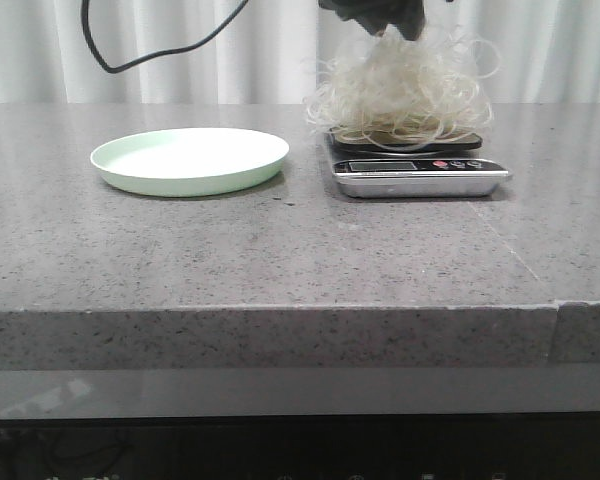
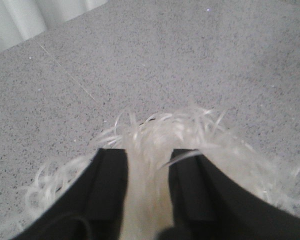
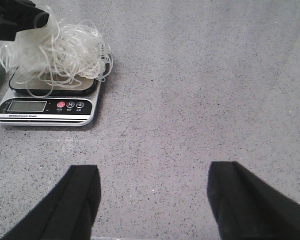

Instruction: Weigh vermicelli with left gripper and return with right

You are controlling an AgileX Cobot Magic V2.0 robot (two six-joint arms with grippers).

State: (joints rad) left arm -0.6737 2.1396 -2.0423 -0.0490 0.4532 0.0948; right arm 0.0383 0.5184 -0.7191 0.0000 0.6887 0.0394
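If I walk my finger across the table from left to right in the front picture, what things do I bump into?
Pale green plate → kitchen scale, which has the vermicelli piled on it, with the left gripper gripping the top of the noodles.

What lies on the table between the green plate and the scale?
Nothing: in the front view only bare grey tabletop separates the green plate from the scale, which carries the vermicelli.

A fluffy whitish tangle of vermicelli (image 1: 400, 95) sits heaped on the scale (image 1: 420, 176).
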